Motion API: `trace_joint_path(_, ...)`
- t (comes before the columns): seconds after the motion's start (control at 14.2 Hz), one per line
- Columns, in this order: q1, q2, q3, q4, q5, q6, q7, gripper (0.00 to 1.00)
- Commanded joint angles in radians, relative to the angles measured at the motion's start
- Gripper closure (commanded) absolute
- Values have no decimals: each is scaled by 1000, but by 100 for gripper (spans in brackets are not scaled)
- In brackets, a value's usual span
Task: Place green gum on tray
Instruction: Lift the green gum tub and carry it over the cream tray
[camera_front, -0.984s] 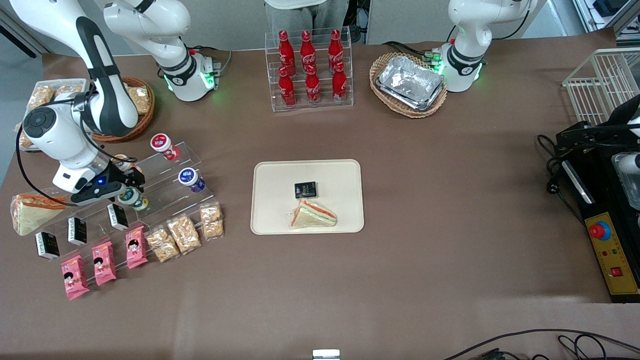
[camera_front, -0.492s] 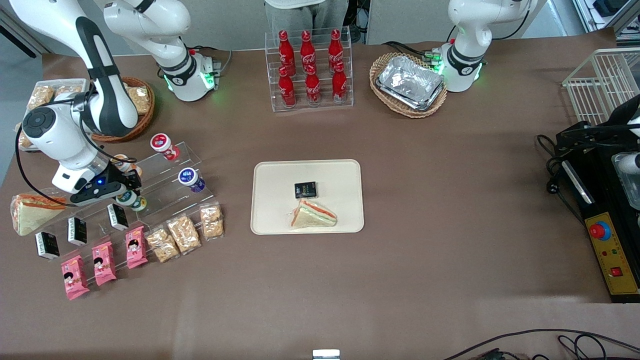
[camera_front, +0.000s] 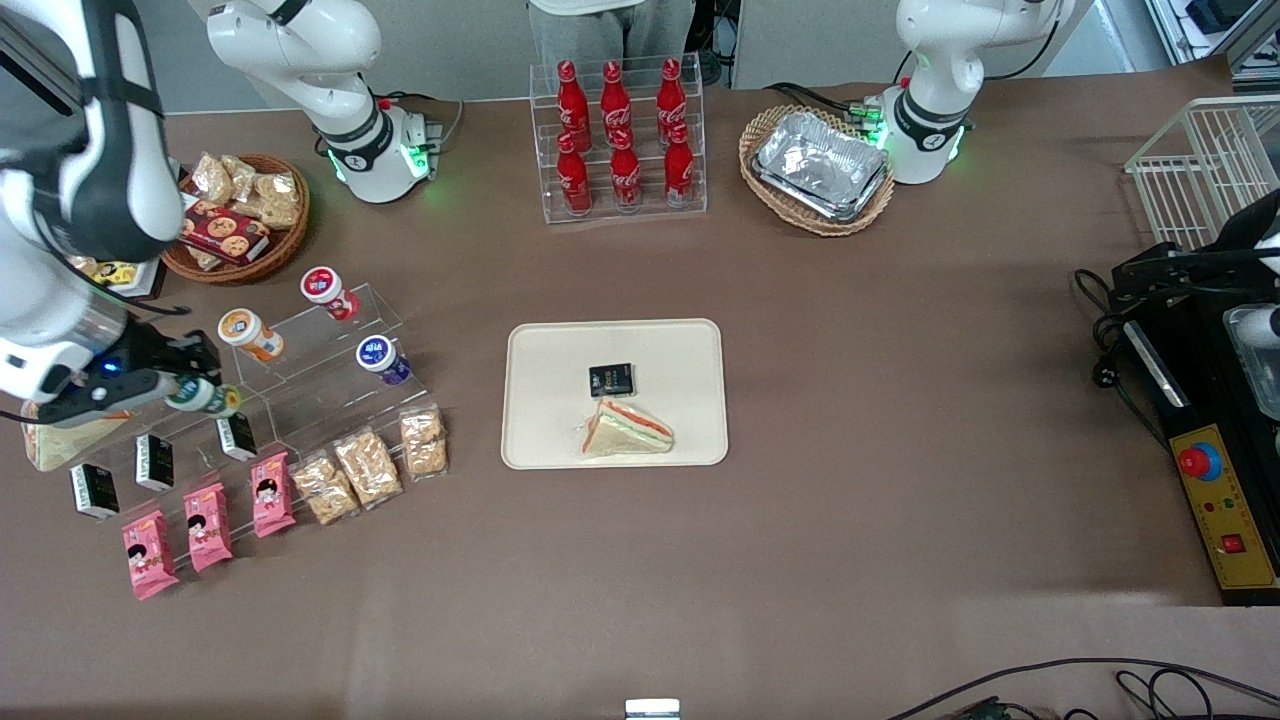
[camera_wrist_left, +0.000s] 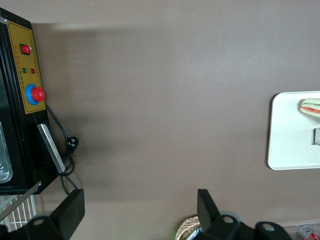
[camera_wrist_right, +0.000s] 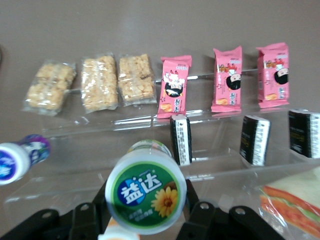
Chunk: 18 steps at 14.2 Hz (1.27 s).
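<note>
Gripper clenched on green gum, raised above clear stand, well apart from tray.

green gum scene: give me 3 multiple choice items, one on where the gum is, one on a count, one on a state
1. Where is the green gum?
A. on the tray
B. between the gripper's fingers, above the clear stand
C. in the wicker basket

2. How many pink snack packs lie by the stand?
A. three
B. one
C. six

3. What is the tray carrying?
A. nothing
B. the purple-lidded bottle
C. a sandwich and a black packet

Answers:
1 B, the gripper holds it over the clear stand.
2 A, three show in both views.
3 C, the sandwich and black packet lie on it.
</note>
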Motion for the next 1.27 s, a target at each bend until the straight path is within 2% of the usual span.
trace_joint_path(0.0,2,-12,9,206,53,-248,3,92)
trace_joint_path(0.14,2,-13,10,329,56,-384,7,92)
trace_joint_path(0.35,56,-19,10,388,106,-422,62,91)
trace_joint_path(0.84,366,2,41,411,111,-400,790,89)
trace_joint_path(0.98,442,28,41,406,105,-353,935,89)
trace_joint_path(1.2,510,54,39,328,100,-260,1056,90)
